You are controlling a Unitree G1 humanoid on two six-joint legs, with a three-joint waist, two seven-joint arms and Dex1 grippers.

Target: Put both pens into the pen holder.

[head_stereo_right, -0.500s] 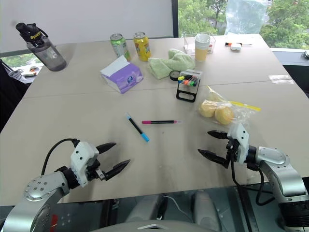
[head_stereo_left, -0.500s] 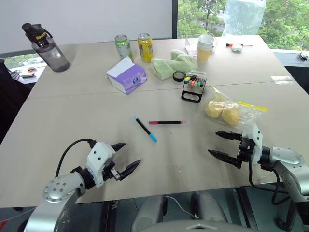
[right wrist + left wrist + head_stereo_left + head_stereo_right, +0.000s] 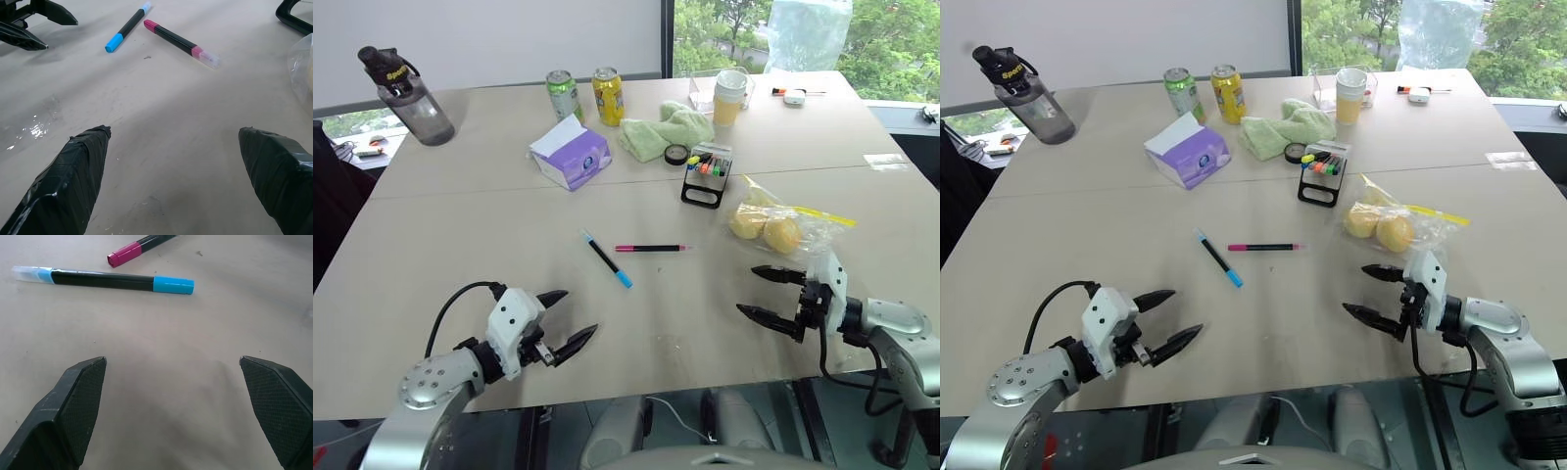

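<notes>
Both pincers wait with jaws apart and empty; neither pen is picked up yet.

The blue pen (image 3: 607, 259) and the pink pen (image 3: 652, 248) lie flat on the counter (image 3: 460, 225) near its middle, close together but apart. The holder (image 3: 707, 176) stands upright farther back, toward the right, between a green cloth (image 3: 666, 130) and a bag of lemons (image 3: 773, 227). The left pincer (image 3: 570, 320) hovers at the near edge with the blue pen ahead of it; the right pincer (image 3: 773, 295) hovers at the near right, just in front of the bag. The step in hand looks like the approach to a first grasp. Next, a pincer likely needs to reach forward, straddle one thin barrel crosswise and close low against the counter.
</notes>
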